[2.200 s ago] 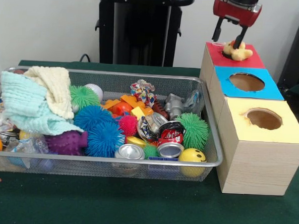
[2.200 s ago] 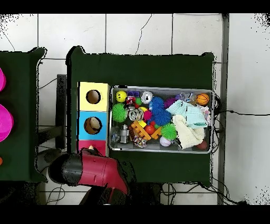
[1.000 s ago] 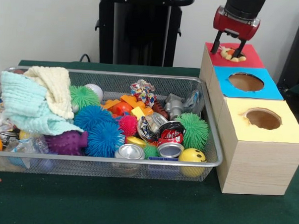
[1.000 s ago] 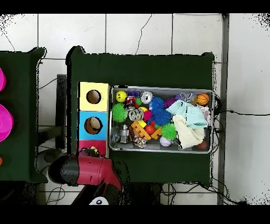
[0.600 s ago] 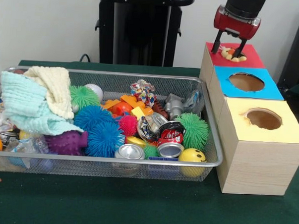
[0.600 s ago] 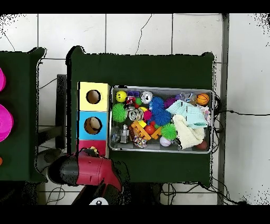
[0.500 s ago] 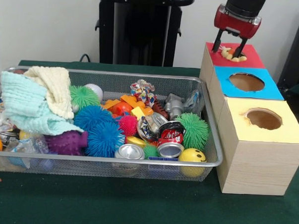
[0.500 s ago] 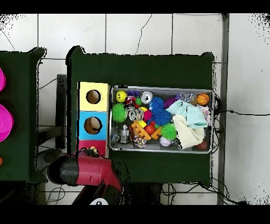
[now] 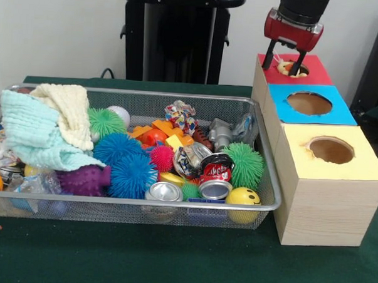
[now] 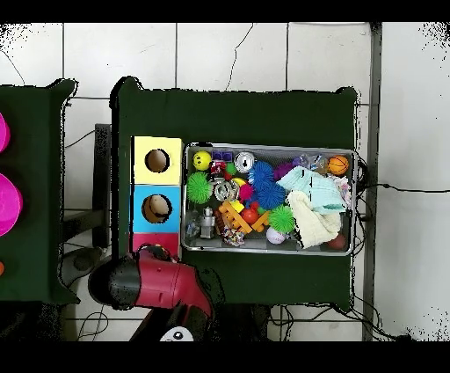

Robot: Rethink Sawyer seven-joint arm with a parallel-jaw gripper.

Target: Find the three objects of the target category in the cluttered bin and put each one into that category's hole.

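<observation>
My red gripper (image 9: pixel 280 68) stands open over the red-topped box (image 9: pixel 318 67) at the far end of the row of three boxes. Its right black finger is at the round hole there, its left one by the box's left edge. A yellow and orange soft toy (image 9: pixel 284 67) sits low in that hole, under the right finger. In the overhead view the red arm (image 10: pixel 163 286) covers most of the red box (image 10: pixel 143 241), so the gripper tips and the toy are hidden there. The wire bin (image 9: pixel 141 94) holds mixed clutter.
The blue box (image 9: pixel 310 103) and yellow box (image 9: pixel 330 149) have open holes. The bin (image 10: pixel 268 147) holds spiky balls (image 9: pixel 132 175), crushed cans (image 9: pixel 215 179), a yellow smiley ball (image 9: pixel 243 196), orange bricks (image 9: pixel 161 128) and folded cloths (image 9: pixel 39 125). A black stand (image 9: pixel 176 37) rises behind.
The yellow toy lay on top of the red hole and has sunk down into it. My gripper came down at the hole, then went slightly lower and shifted a little left, staying open.
</observation>
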